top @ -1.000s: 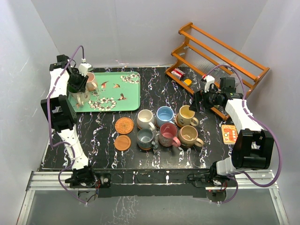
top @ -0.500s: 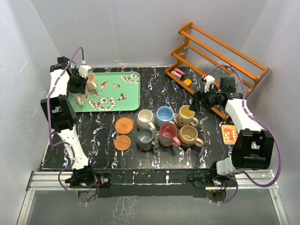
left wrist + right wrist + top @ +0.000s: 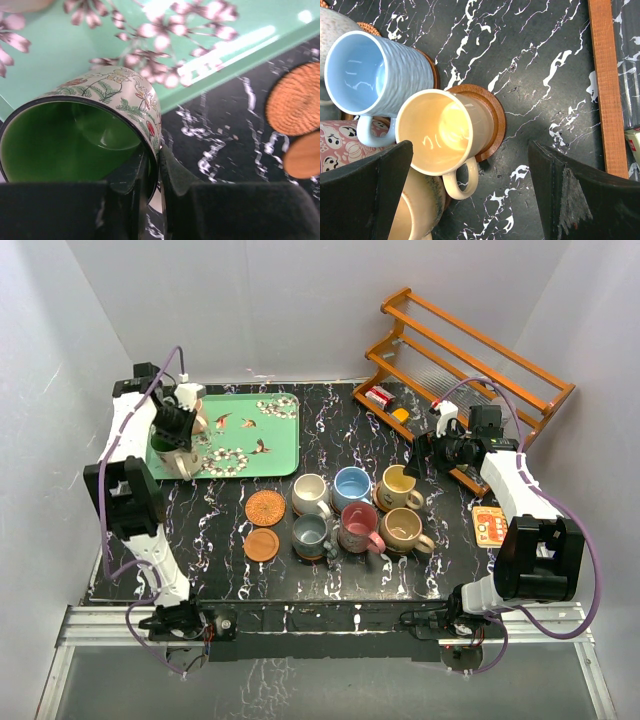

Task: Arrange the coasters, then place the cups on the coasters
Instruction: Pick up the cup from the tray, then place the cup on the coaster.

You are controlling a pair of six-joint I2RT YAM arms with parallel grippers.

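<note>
Green-glazed inside and flower-printed outside, the ceramic mug (image 3: pixel 75 140) sits in the left gripper (image 3: pixel 154 170); the jaws are clamped on its wall at the rim, one finger inside the mouth and one outside. The mug is over the mint-green tray with bird and blossom print (image 3: pixel 285 445), at the tray's left end; whether its base rests on the tray or hangs just above it cannot be told from these views. Two coasters carry no cup: the round orange-tan woven coaster (image 3: pixel 265 507) and, just beside it on the near side, the plain orange-brown round coaster (image 3: pixel 262 544); both lie on the black marble-pattern table (image 3: pixel 340 415), off the tray's near edge. From the held mug they lie toward the robot's right and closer to the bases; in the left wrist view they appear at the right edge, beyond the tray rim. The left arm is the nearer arm. The right gripper (image 3: pixel 470 150) hangs with jaws wide apart and holding nothing, above the yellow-cream mug (image 3: pixel 440 130) on its dark brown wooden coaster (image 3: pixel 492 115), well apart from both free coasters; the transfer therefore appears to fall to the left arm.
</note>
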